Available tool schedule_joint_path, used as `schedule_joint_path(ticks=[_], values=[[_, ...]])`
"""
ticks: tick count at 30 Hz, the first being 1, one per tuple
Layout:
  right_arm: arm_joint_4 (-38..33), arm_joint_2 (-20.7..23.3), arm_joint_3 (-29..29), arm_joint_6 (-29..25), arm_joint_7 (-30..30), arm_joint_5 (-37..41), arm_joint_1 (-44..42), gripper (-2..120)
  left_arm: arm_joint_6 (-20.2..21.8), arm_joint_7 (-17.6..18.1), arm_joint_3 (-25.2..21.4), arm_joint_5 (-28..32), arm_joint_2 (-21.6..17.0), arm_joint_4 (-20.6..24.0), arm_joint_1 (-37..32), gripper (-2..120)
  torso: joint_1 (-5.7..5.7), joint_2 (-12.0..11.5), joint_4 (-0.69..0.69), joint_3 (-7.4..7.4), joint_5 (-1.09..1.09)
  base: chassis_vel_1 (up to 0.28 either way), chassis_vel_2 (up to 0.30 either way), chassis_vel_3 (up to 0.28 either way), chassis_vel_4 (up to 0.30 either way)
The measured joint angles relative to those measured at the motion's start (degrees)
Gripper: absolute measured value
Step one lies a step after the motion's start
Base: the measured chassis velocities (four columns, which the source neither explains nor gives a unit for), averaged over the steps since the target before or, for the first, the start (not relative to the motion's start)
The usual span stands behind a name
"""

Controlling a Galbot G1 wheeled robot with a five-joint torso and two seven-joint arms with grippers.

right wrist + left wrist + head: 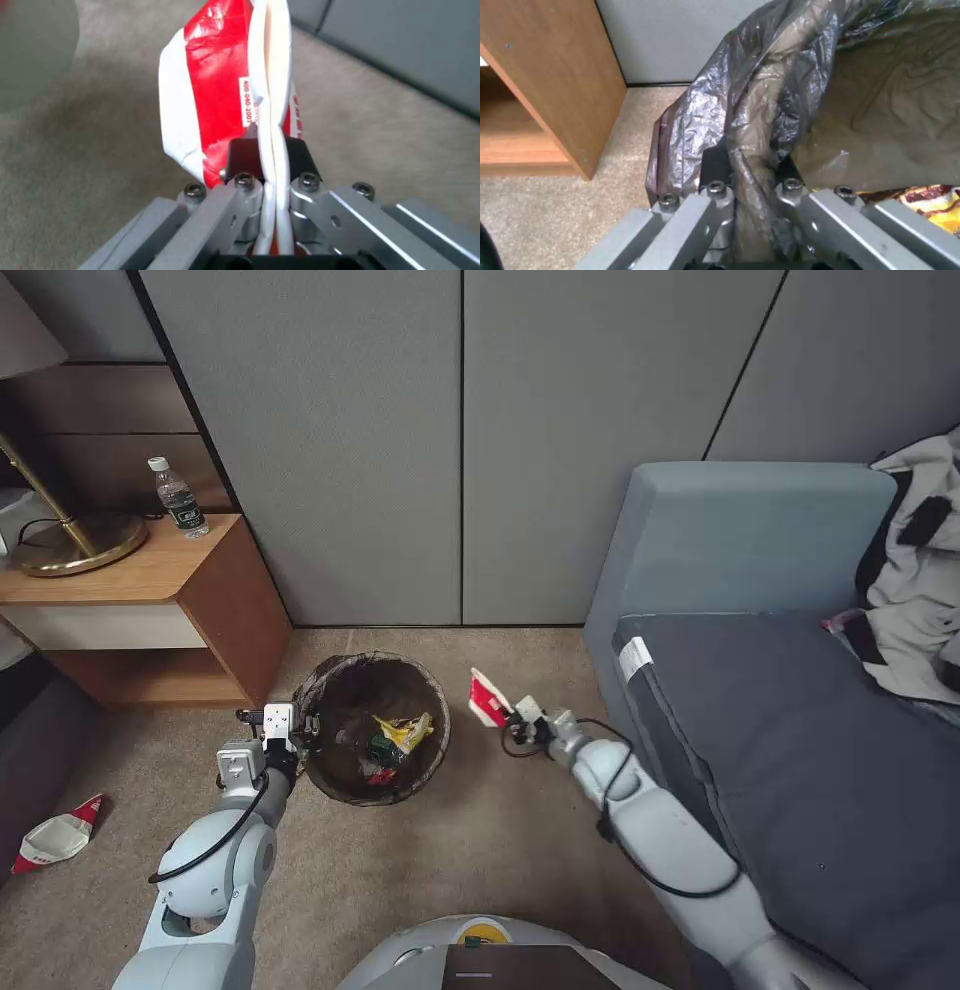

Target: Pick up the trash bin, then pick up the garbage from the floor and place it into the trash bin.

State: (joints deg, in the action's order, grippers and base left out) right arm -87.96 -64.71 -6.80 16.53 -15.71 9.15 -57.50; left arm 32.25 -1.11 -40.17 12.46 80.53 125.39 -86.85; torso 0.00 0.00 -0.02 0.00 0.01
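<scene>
The left pincer (300, 732) is sitting closed on the bag-lined rim of the trash bin (372, 665), its black pads (715, 165) pinching the crinkled dark liner between them at the bin's left edge. The bin is occupying the lower middle of the head view on the carpeted floor (480, 840), with yellow wrappers (403, 732) and other litter lying inside. The right pincer (508, 718) is clamping a flattened red-and-white paper cup (487, 698), holding it just right of the bin's rim and outside it; in the right wrist view the cup (225, 90) is standing up from the closed pads (243, 155). Another crushed cup (58, 838) is lying at the lower left on the floor. A wooden nightstand (215, 600) is crowding the bin's upper left, a grey sofa (760, 710) is bordering the right, and open carpet is lying between.
</scene>
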Motion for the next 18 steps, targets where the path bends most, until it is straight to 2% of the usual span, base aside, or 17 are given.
schedule_joint_path(ticks=[2, 3, 4, 7, 11, 12, 14, 18], values=[[-2.79, 1.20, -0.91, 0.50, 0.66, 0.79, -1.12, 0, 0.01, 0.00, 0.04, 0.00, -0.02, 0.11, -0.01, 3, 0.00, 0.00, 0.00, 0.00, -0.01, 0.000, 0.000, 0.000, 0.000], [-6.47, 2.56, -2.12, 1.27, 1.83, 2.02, -2.66, 0, 0.02, 0.00, 0.07, 0.01, -0.07, 0.22, -0.02, 3, 0.00, 0.00, 0.01, 0.00, 0.00, 0.000, 0.000, 0.000, 0.000], [-13.38, 3.74, -4.23, 2.93, 4.54, 4.47, -5.13, 0, 0.03, 0.00, 0.16, 0.01, -0.13, 0.23, -0.01, 3, 0.00, 0.00, 0.02, 0.00, 0.00, 0.000, 0.000, 0.000, 0.000], [-17.33, 3.61, -5.80, 4.19, 5.75, 6.00, -6.17, 0, 0.03, 0.00, 0.34, -0.02, -0.16, 0.23, -0.02, 3, 0.00, 0.00, 0.03, 0.00, 0.00, 0.000, 0.000, 0.000, 0.000], [-26.02, 4.06, -8.36, 5.92, 7.69, 9.81, -7.47, 0, 0.05, 0.00, 1.07, -0.34, -0.35, 0.17, 0.05, 3, 0.00, 0.00, 0.03, 0.00, 0.00, 0.000, 0.000, 0.000, 0.000], [-26.02, 4.06, -8.36, 5.92, 7.69, 9.81, -7.47, 0, 0.05, 0.00, 1.07, -0.34, -0.35, 0.17, 0.05, 3, 0.00, 0.00, 0.03, 0.00, 0.00, 0.000, 0.000, 0.000, 0.000], [-31.16, 4.86, -8.80, 7.26, 8.54, 12.62, -7.72, 0, -0.01, -0.01, 1.55, -0.56, -0.46, -0.09, 0.18, 3, 0.00, 0.00, 0.02, 0.00, -0.01, 0.000, 0.000, 0.000, 0.000], [-36.40, 5.91, -8.05, 8.59, 9.11, 14.78, -7.71, 0, 0.02, -0.01, 2.09, -0.62, -0.82, -0.19, 0.32, 3, 0.00, 0.00, 0.02, 0.00, -0.01, 0.000, 0.000, 0.000, 0.000]])
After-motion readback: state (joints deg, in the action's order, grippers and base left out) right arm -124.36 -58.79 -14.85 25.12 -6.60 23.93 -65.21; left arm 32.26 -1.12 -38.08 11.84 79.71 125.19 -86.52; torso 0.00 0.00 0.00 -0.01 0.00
